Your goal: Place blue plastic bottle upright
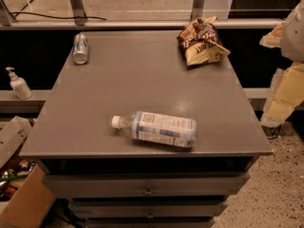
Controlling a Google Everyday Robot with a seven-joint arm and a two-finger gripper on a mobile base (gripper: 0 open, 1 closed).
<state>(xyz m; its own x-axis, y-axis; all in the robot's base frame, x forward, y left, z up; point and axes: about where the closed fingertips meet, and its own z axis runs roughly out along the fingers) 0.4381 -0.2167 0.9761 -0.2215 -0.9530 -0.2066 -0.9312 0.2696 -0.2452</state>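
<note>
Blue plastic bottle (159, 128) is on the bench (142, 75), lying on its side, not upright. It sits close to the bench's front edge, roughly mid-width. White cap points toward the bench's left side, base toward the right; the long axis runs nearly parallel to the front edge, with the base end slightly nearer to it. Printed label faces up. Nothing is touching it.

Gripper (284, 96) is off the bench's right edge, hanging over the floor about level with the middle of that side. It is well apart from the bottle, is not over the bench top and is holding nothing I can see. Only pale yellow and white parts show at the frame edge, so I cannot tell how wide it is set.

Other items:
- Silver can (80, 47) is at the bench's back-left corner and appears to lie on its side, long axis front to back.
- Crumpled brown snack bag (202, 42) is at the bench's back-right corner.
- White pump-dispenser bottle (18, 84) stands upright on a ledge left of the bench, below top level.
- Cardboard box (23, 203) is on the floor under the bench's front-left corner.
- Two drawer fronts with knobs (148, 192) sit under the bench top.
</note>
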